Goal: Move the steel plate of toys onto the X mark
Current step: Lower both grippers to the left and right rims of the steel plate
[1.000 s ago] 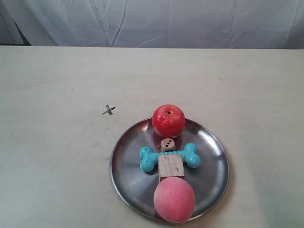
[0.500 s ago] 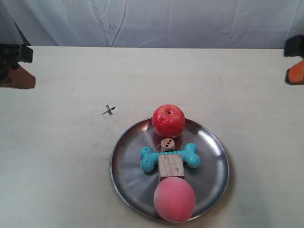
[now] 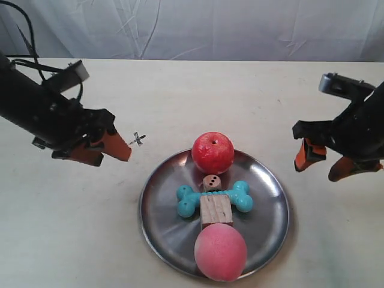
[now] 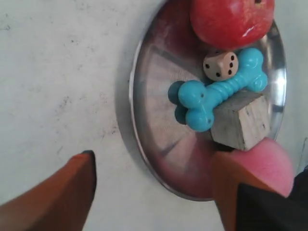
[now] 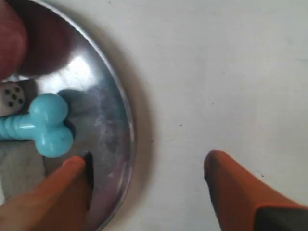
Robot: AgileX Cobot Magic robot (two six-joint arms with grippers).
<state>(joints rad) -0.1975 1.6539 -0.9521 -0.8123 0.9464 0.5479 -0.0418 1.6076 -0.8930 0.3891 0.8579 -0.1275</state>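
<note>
Left claw [image 4: 155, 161] agape; steel plate [image 4: 154, 96] near

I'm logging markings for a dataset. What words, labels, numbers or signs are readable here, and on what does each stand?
No printed words, labels, brands or digits show in any view.
"X": small silvery cross, on the table.
Three dark pips: upper face of the die, exterior view.

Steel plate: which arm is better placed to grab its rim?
Right, probably: the right tool is open and close to the rim of the steel plate, opposite the X mark. The left tool sits beside the mark, farther off.
</note>
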